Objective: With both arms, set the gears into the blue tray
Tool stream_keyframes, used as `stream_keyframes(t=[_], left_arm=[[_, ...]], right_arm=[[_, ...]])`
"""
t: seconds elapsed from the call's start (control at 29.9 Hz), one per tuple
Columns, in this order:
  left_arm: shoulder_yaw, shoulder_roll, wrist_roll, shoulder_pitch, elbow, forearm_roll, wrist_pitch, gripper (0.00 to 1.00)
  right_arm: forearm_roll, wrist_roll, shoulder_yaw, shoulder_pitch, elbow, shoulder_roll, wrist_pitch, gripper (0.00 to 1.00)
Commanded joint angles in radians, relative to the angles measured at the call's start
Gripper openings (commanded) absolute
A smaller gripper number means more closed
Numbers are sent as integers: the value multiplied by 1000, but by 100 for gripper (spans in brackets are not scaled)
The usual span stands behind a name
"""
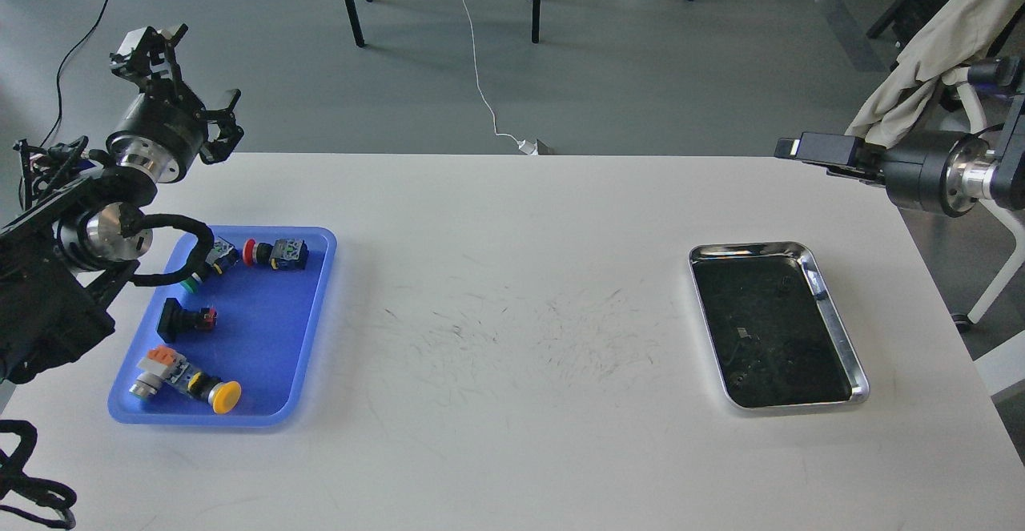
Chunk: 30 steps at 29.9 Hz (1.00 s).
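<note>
On the white table [512, 291] the blue tray [312, 315] lies at the left, and the steel tray [837, 323] with its dark inside lies well apart from it at the right. In the blue tray there are five push-button switches: a red-capped switch [276, 253] near the far rim, a green-ringed one [210, 263] just beside it and partly behind the left arm's cable, a black-capped switch [186, 319] in the middle, and a yellow-capped and a silver-capped switch near the front rim. No gear can be made out in the blue tray; inside the steel tray there are small dark specks against the dark floor, too faint to tell as gears. The left tool [188, 86] is raised above the far left corner of the table, behind the blue tray, its two fingers spread wide apart and holding nothing. The right tool [789, 147] reaches in from the right edge, slanting downward and pointing left, above the far edge of the table behind the steel tray; it is seen side-on, so I cannot tell whether its fingers are apart or together.
</note>
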Motion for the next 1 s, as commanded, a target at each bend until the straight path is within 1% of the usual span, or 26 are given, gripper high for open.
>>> stream_keyframes(t=[0.0,0.1,0.27,0.4,0.57,0.7,0.8,0.97], left_arm=[[0,1,0,0,1,-1,-1,98],[0,0,0,0,1,-1,-5,98],[0,0,0,0,1,-1,-5,98],[0,0,0,2,8,-1,-7,98],[0,-8,-1,4,15,-1,-7,98],[-2,-6,-1,4,15,-1,-13,98],[-2,-2,-1,5,15,-1,-24,98],[-3,7,-1,5,15,-1,-38,98]], right_arm=[[-216,33,0,12,0,0,49,99],[-334,85,-3,15,-4,6,59,99],[-580,102,-6,7,-16,16,60,99],[-732,152,-13,3,-30,21,60,99],[-818,178,-75,9,-61,36,59,99],[-882,185,-116,10,-95,65,52,99],[-924,197,-141,9,-125,102,48,98],[-938,197,-194,12,-161,173,46,98]])
